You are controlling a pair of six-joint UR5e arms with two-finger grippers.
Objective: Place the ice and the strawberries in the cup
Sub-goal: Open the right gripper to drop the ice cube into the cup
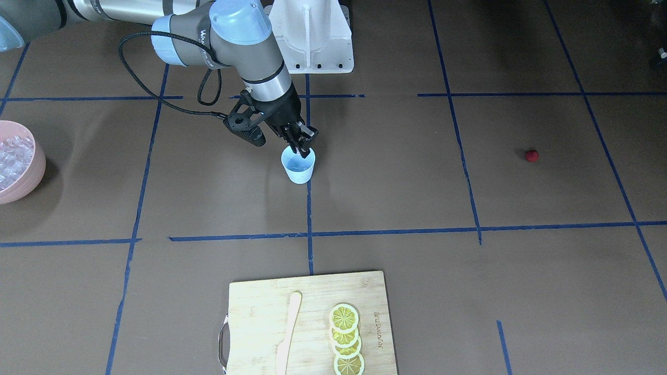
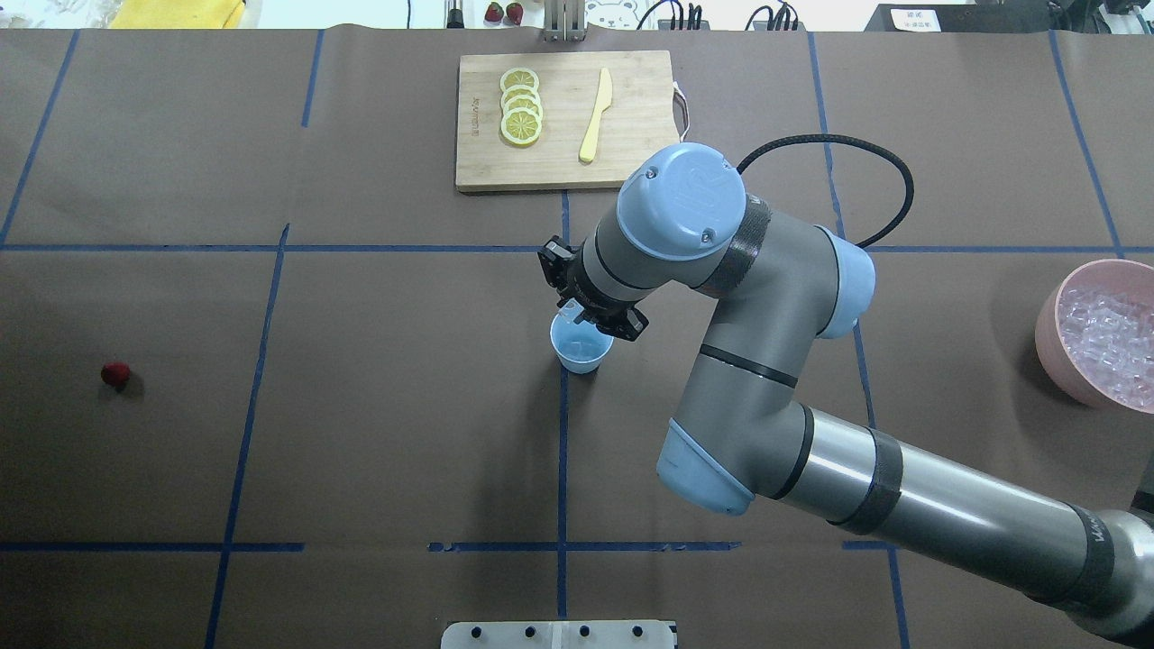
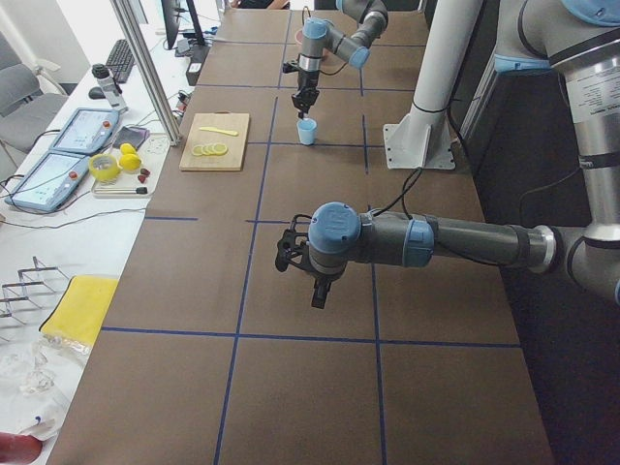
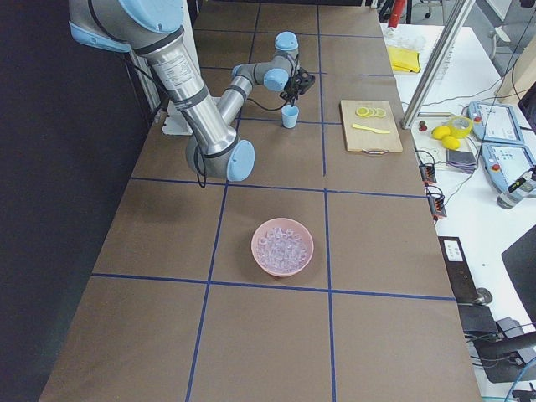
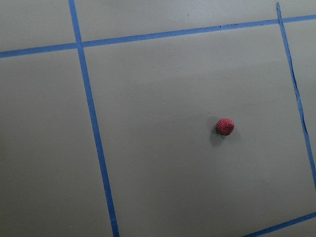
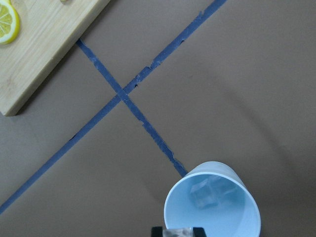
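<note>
Closest to the right wrist lens: one clear ice cube [image 6: 177, 232], pinched between two dark fingertips at the bottom edge of the view. The right gripper [image 1: 305, 150] is closed narrowly on it and points down over the rim of the cup [image 1: 298, 166]. The cube sits just above the cup's mouth, at its edge.

The cup is pale blue, upright, and stands on a blue tape line near the table's middle. Ice [image 6: 207, 193] lies in its bottom, apparently two clear pieces.

A pink bowl [image 2: 1050, 315] sits on the robot's right side, well apart from the cup. It is heaped with more cubes [image 2: 1104, 338].

The strawberry [image 2: 114, 373] is small and dark red. It lies alone on the brown table [image 1: 469, 291] on the robot's left side, well away from the cup. The left wrist view looks down on it.

The left gripper [image 3: 318, 291] shows only in the side view, hanging above the table. Whether it is wide or narrow cannot be told.

A wooden board [image 1: 260, 307] lies on the far side from the robot. It carries overlapping lemon slices [image 1: 345, 338] and a pale knife [image 1: 289, 333] beside them.
</note>
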